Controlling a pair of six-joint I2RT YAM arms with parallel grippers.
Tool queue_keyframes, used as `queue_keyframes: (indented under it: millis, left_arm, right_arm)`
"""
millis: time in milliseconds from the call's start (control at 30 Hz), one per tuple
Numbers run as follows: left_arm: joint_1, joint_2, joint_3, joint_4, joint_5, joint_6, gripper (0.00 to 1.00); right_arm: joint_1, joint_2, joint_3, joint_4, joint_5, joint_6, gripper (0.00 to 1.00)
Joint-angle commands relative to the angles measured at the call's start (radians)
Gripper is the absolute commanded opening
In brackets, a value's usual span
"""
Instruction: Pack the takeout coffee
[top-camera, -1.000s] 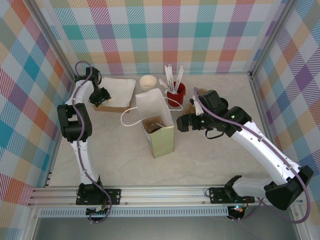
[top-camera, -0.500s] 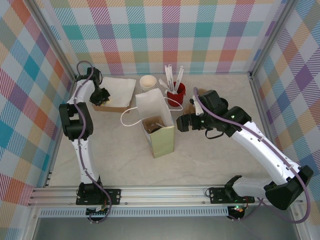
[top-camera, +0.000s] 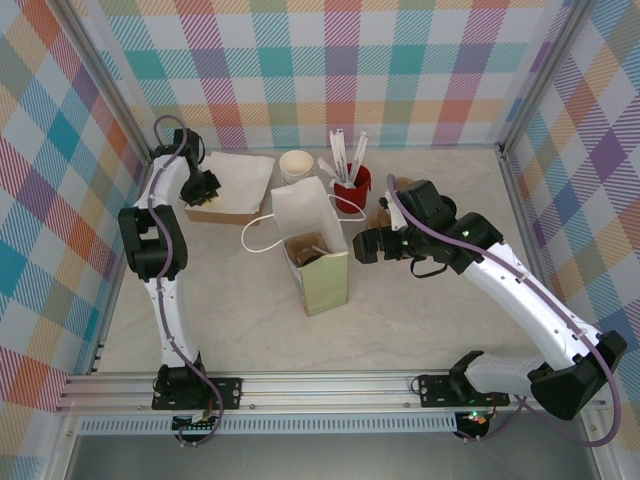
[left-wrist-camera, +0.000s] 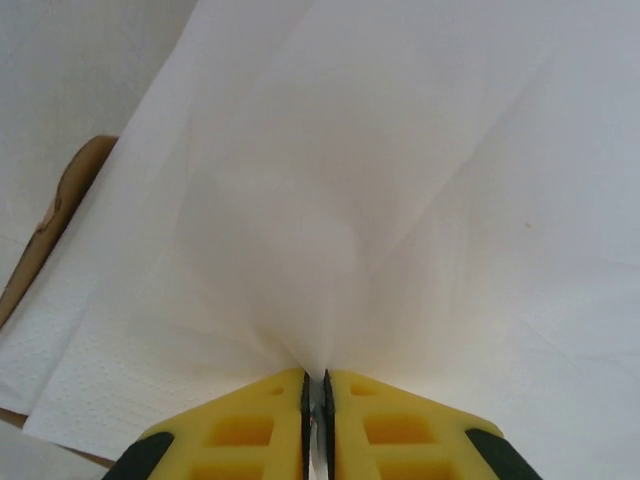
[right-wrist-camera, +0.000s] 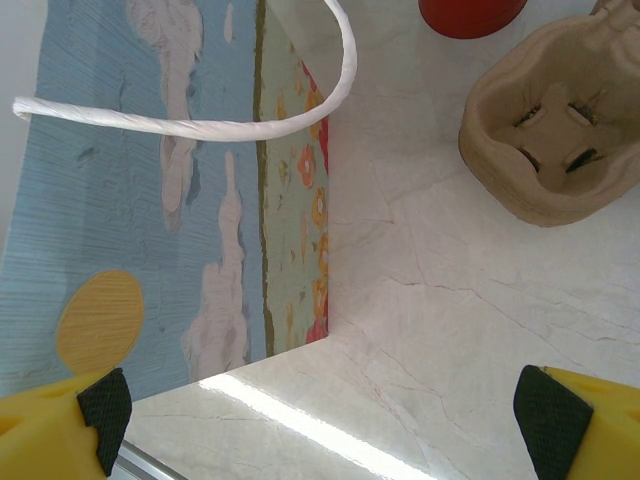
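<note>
A paper bag (top-camera: 322, 272) stands open at mid-table, its blue printed side (right-wrist-camera: 150, 200) close to my right wrist. A dark round shape (top-camera: 310, 252) lies inside its top; I cannot tell whether that is the takeout coffee. My right gripper (top-camera: 362, 245) hangs open just right of the bag, with bare table between its fingertips (right-wrist-camera: 325, 410). At the back left, my left gripper (top-camera: 205, 190) is shut (left-wrist-camera: 314, 375) on the top white napkin (left-wrist-camera: 400, 200) of a stack (top-camera: 240, 175), and the sheet puckers up into the jaws.
The napkins rest on a brown tray (top-camera: 215, 212). Behind the bag stand a stack of lidless cups (top-camera: 296, 165) and a red cup of white sticks (top-camera: 352, 190). A brown pulp cup carrier (right-wrist-camera: 550, 130) sits right of the bag. The bag's white handle (right-wrist-camera: 200, 125) loops outward.
My left gripper has closed on the napkin and shifted slightly toward the back wall. The right arm and the bag have not moved.
</note>
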Motion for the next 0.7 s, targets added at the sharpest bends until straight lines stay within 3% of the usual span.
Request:
queue_keyframes:
  millis: [0,400,667]
  left_arm:
    - [-0.007,-0.068,0.048,-0.038,-0.001,0.033,0.13]
    - [-0.007,-0.278,0.026,0.053,0.037,0.076,0.04]
    - [-0.019,-0.469,0.007,0.130,0.179,0.143,0.01]
  right_arm:
    - [0.003,0.006,0.006,0.017,-0.017,-0.002,1.00]
    - [0.003,-0.026,0.017,0.004,0.039,-0.014,1.00]
    - [0.003,-0.070,0.056,-0.006,0.111,-0.072,1.00]
